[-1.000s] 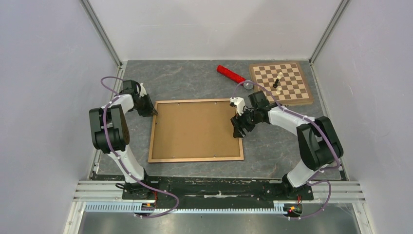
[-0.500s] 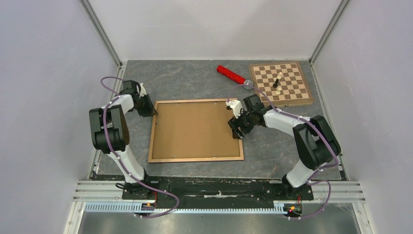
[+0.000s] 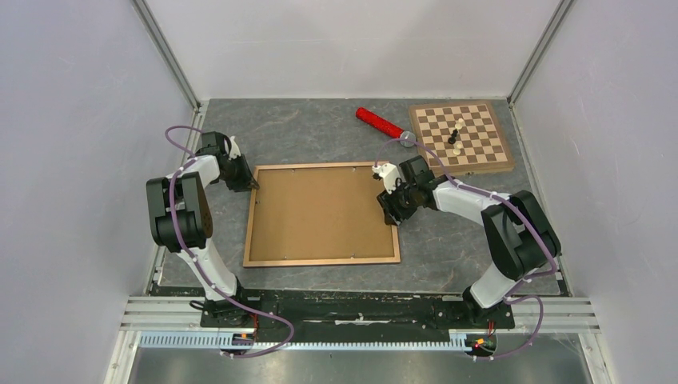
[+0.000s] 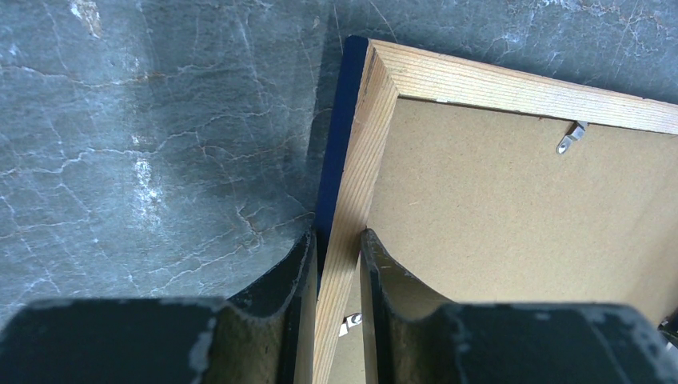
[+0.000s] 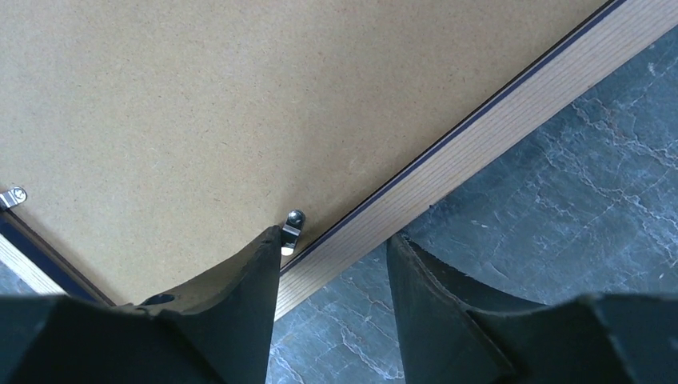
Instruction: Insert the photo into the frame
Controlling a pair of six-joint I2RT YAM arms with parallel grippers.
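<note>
The frame (image 3: 320,261) lies on the table with its light wood side up, and a plain brown fibreboard panel (image 3: 320,212) with small metal clips sits inside it. The photo is hidden. My left gripper (image 3: 254,182) is shut on the frame's left rail near the far left corner; the left wrist view shows the rail (image 4: 520,88) pinched between its fingers (image 4: 340,240), with a dark blue edge beside it. My right gripper (image 3: 389,210) is open and straddles the right rail (image 5: 512,120). One of its fingers (image 5: 256,272) is right beside a metal clip (image 5: 293,224) on the panel (image 5: 240,104).
A square wooden chessboard (image 3: 480,156) with three chess pieces (image 3: 456,138) stands at the back right. A red cylinder (image 3: 379,122) and a small round metal object (image 3: 408,139) lie just left of it. White walls enclose the table on three sides.
My right gripper has moved down a little at the frame's right rail. The left arm and the frame have not moved.
</note>
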